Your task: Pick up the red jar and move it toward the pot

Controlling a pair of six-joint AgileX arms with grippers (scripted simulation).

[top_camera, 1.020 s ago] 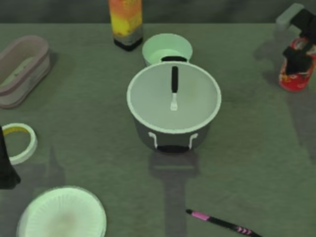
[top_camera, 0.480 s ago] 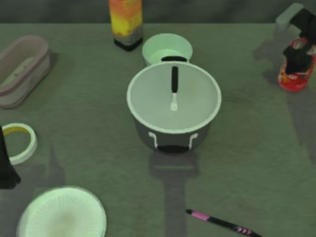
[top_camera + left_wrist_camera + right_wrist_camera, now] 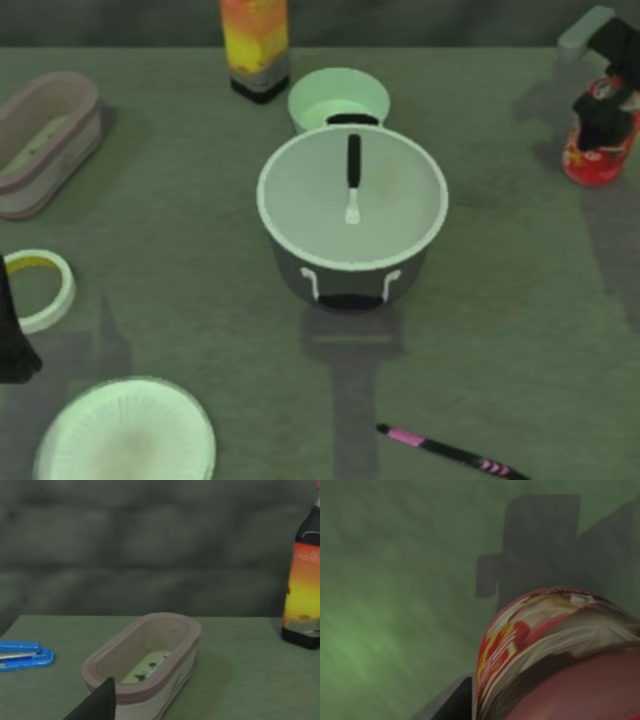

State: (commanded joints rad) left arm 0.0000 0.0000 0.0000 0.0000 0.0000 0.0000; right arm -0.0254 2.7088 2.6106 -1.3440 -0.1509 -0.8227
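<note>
A large grey round pot (image 3: 352,215) with a pale flat lid and black side handles stands mid-table. Just beyond it sits a small white bowl (image 3: 338,98), with a tall orange-yellow bottle (image 3: 254,45) to the bowl's left. A pale pink oval tub (image 3: 45,140) lies at the far left. At the far right, well apart from the pot, the small red cylindrical jar (image 3: 596,148) is clasped by the right gripper (image 3: 606,115), whose fingers are closed against the jar near its lid; the right wrist view shows the jar (image 3: 560,655) close up. The left gripper (image 3: 12,340) is parked at the left edge; I cannot tell how its fingers stand.
</note>
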